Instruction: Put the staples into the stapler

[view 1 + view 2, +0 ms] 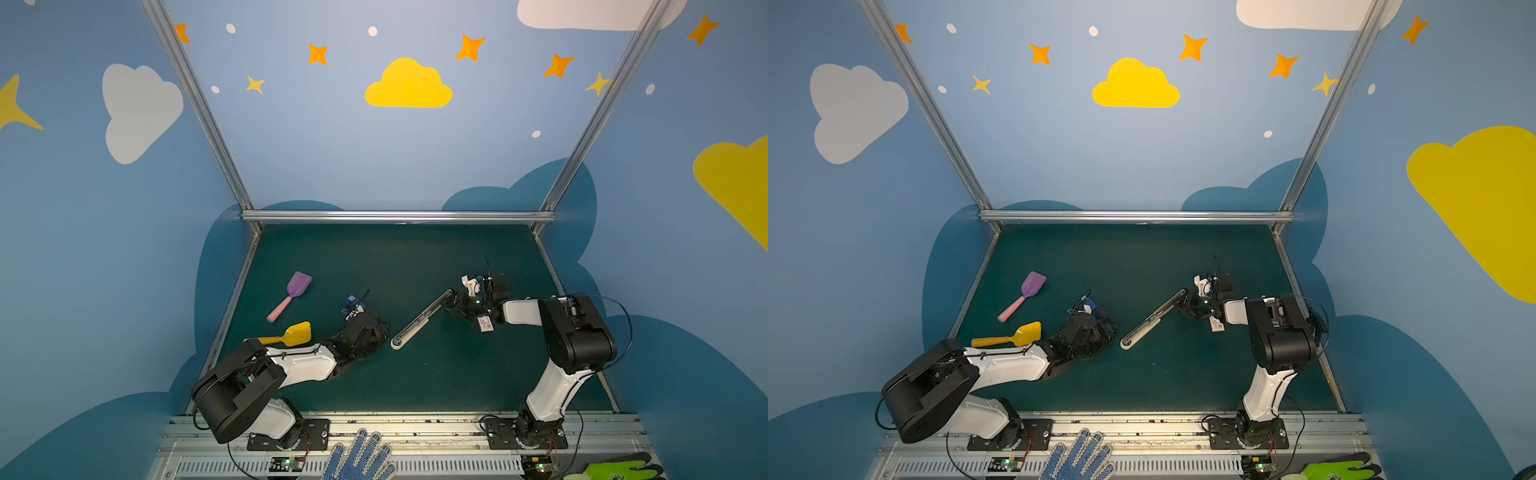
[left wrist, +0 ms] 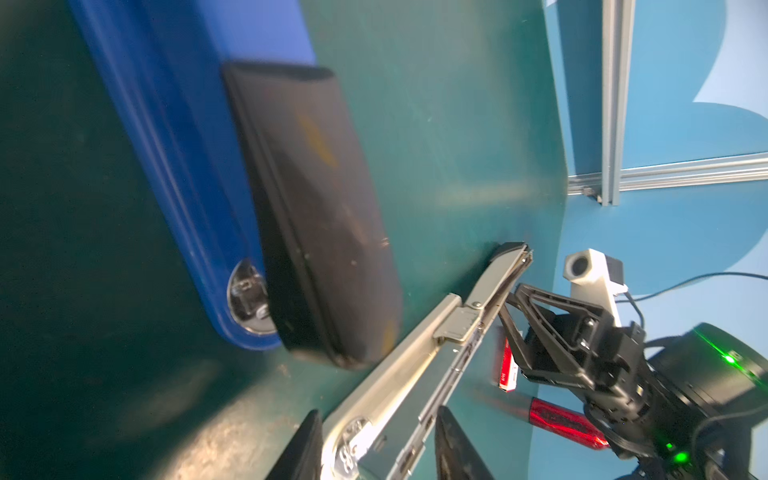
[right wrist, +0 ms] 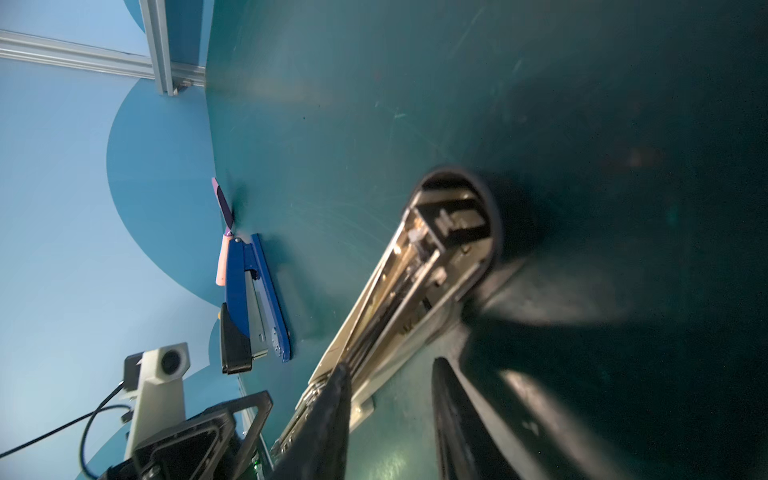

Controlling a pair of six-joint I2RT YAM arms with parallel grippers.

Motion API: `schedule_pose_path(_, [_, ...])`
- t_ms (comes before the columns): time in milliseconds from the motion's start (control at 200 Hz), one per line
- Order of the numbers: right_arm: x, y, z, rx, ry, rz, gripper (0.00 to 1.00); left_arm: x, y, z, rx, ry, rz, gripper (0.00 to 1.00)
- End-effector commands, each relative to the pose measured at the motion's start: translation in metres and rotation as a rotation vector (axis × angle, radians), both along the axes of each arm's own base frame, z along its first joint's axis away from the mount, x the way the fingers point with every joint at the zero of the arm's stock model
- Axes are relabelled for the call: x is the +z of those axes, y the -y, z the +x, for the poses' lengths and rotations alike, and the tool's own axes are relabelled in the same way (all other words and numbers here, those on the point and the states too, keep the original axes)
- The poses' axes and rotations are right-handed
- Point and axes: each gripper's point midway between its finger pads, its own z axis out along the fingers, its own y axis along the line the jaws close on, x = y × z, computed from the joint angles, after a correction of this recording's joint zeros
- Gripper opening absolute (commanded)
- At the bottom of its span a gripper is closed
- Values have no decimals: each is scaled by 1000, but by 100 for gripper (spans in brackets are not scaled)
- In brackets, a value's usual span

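Stapler [image 1: 419, 322] lay opened flat at centre of both top views; no staples could be made out in it. Staple box [image 1: 485, 324] lay unheld right of centre. Right gripper [image 3: 390, 363] stood spread about the upper-right half. Left gripper [image 2: 378, 411] straddled the lower-left end, grip indeterminate. Remaining: fetch staples, load, close

Green table [image 1: 374, 257]: silver stapler [image 1: 422, 318], blue stapler [image 3: 237, 270], staples box [image 1: 485, 325].

Silver stapler [image 1: 419, 322] shiny metal, blue stapler [image 3: 237, 270] glossy plastic, green tabletop [image 1: 374, 257] matt, scuffed
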Motion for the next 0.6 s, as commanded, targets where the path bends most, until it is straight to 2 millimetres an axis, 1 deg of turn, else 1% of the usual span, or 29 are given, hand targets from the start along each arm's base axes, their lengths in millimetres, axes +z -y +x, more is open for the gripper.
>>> schedule_pose_path(0, [-1,-3,9,3,-2,-14,34,6,-5,-1,-18,24,44,45])
schedule_pose_path(95, [1,-8,18,13,4,-13,33,16,-7,-2,-39,40,79,46])
schedule_pose_path(235, [8,-20,40,33,21,-12,33,27,-13,-5,-48,55,113,47])
schedule_pose_path(341, [12,-33,59,52,28,2,34,32,-25,-11,-32,61,139,48])
schedule_pose_path(416, [14,-44,69,70,38,4,34,38,-36,-14,-10,69,160,49])
schedule_pose_path(511, [14,-55,77,86,40,6,34,42,-51,-21,24,76,172,52])
schedule_pose_path(596, [15,-63,85,95,45,23,34,41,-63,-27,58,74,171,54])
